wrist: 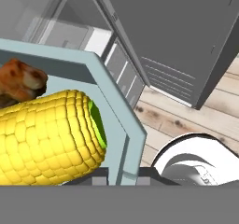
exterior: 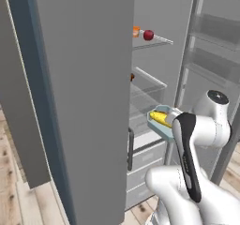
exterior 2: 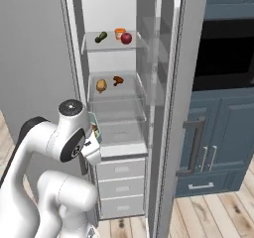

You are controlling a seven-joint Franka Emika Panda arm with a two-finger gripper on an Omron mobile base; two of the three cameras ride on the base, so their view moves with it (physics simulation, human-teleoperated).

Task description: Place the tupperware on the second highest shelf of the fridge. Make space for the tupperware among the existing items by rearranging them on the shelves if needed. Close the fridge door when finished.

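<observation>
Pale blue-teal shallow plastic tupperware [exterior: 160, 123] with yellow corn is pinched by its rim in the closed two-finger gripper [exterior: 172, 122], held tilted below the second highest glass shelf's [exterior 2: 116, 96] front edge for loading.

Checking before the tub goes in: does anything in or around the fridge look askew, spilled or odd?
Nothing spilled or damaged. The tupperware is held tilted in the gripper outside the shelves, corn still inside. The second highest shelf already carries a brown round lump and a smaller brown piece.
</observation>
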